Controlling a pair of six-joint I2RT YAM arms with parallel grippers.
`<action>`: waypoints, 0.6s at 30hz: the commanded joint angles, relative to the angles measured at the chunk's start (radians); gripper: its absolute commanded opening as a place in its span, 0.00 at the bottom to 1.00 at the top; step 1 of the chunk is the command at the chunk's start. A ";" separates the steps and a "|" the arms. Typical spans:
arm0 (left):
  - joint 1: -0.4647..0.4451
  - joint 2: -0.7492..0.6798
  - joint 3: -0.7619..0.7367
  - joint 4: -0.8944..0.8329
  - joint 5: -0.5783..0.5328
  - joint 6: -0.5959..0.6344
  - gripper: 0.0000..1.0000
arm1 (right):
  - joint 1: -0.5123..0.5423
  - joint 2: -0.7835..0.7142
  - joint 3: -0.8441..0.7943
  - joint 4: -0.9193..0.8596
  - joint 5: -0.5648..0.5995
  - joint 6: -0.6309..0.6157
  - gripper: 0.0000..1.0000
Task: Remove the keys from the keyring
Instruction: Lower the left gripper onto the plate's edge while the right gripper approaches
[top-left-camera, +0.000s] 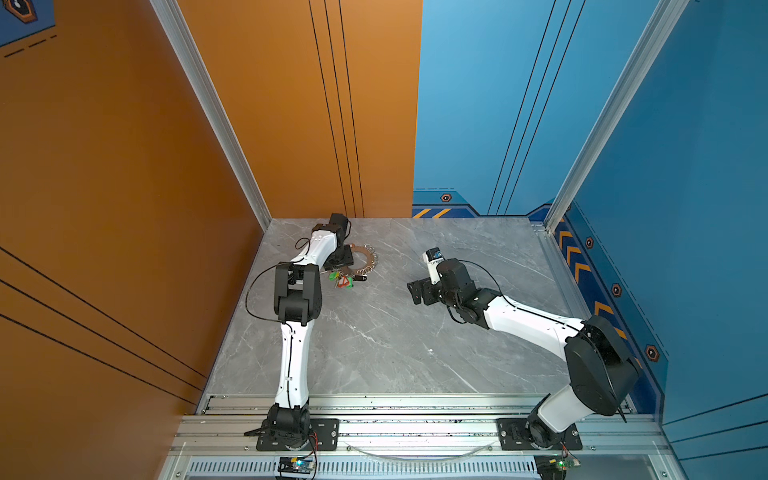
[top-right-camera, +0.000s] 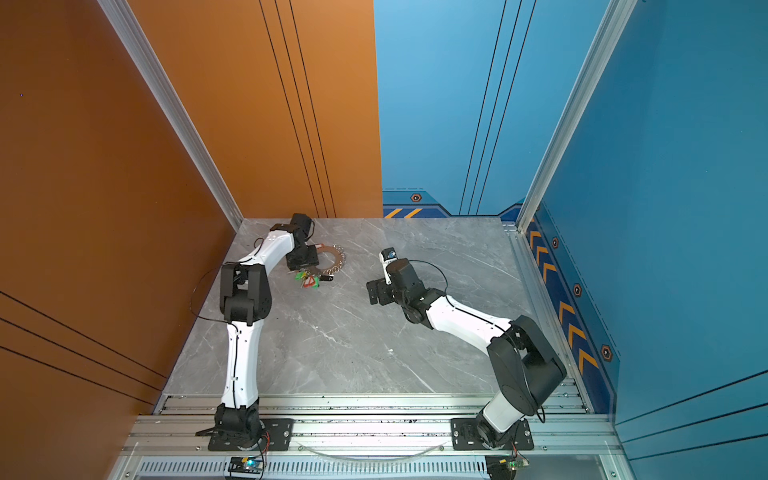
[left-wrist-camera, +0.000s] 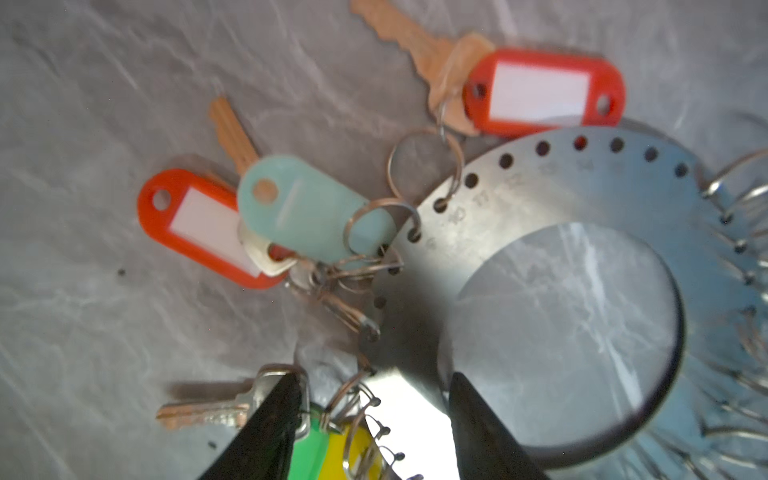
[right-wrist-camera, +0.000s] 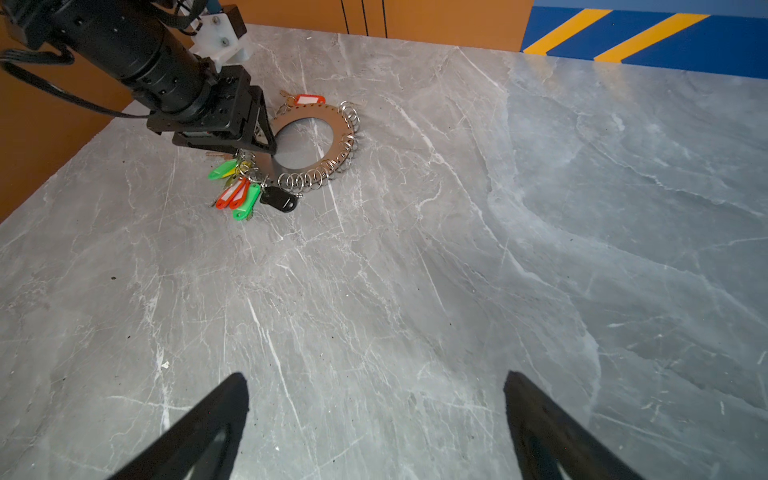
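keyring (left-wrist-camera: 540, 187) rim between left hand (left-wrist-camera: 376, 376) fingers (left-wrist-camera: 270, 424)

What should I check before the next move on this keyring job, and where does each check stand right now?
1. Left claw straddles the keyring band: ok.
2. Left claw clamped on it: not ok, jaws apart.
3. Right claw open: ok.
4. Right claw near the keys: not ok, over the table, apart from them.
5. Split rings untangled: cannot tell, they overlap.
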 joint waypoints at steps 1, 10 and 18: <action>-0.023 -0.033 -0.099 -0.094 0.046 -0.034 0.58 | -0.003 -0.026 -0.027 0.007 0.035 0.050 0.96; -0.100 -0.225 -0.414 -0.018 0.132 -0.089 0.59 | 0.022 -0.015 -0.058 0.013 0.018 0.186 0.96; -0.211 -0.401 -0.656 0.053 0.221 -0.186 0.59 | 0.022 0.006 -0.071 0.019 -0.036 0.294 0.94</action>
